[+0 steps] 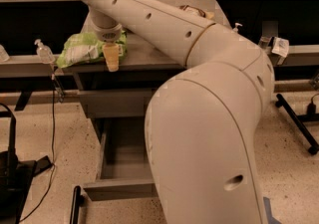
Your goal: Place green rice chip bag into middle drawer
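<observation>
The green rice chip bag (82,51) lies on the left end of the grey cabinet top (144,56), crinkled, its left end reaching the edge. My gripper (112,57) hangs from the long white arm and sits at the bag's right end, low over the cabinet top and touching or just in front of the bag. Below a closed drawer front (114,103), the middle drawer (119,188) stands pulled out towards me, and the part of its inside that shows is bare. My arm's large white body hides the drawer's right part.
A brown-and-yellow snack bag (195,11) peeks out behind the arm on the cabinet top. Clear pump bottles stand on the side ledges at left (44,51) and right (238,28). Black gear (12,178) and a cable lie on the floor at left. A black stand leg (296,123) is at right.
</observation>
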You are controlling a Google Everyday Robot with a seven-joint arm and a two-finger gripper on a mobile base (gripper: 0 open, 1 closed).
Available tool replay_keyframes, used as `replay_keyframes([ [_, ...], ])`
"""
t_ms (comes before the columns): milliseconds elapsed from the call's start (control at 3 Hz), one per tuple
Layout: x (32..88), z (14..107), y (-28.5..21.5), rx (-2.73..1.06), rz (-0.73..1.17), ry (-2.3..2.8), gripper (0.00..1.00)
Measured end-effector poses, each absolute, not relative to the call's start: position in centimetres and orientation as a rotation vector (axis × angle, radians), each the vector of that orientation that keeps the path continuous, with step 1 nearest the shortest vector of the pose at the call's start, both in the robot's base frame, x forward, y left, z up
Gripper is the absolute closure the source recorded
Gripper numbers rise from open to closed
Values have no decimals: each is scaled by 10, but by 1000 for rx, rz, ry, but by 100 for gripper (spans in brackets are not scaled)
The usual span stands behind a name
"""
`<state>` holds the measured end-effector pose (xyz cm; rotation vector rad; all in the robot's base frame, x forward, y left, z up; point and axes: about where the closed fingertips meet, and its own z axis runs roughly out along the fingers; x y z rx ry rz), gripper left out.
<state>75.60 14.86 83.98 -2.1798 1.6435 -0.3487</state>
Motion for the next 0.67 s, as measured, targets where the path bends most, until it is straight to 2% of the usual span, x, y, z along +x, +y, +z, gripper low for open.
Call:
replay_keyframes([
  [333,747,849,154,-2135,-233,1630,43],
  [667,717,872,161,-2091,-33,1589,74],
])
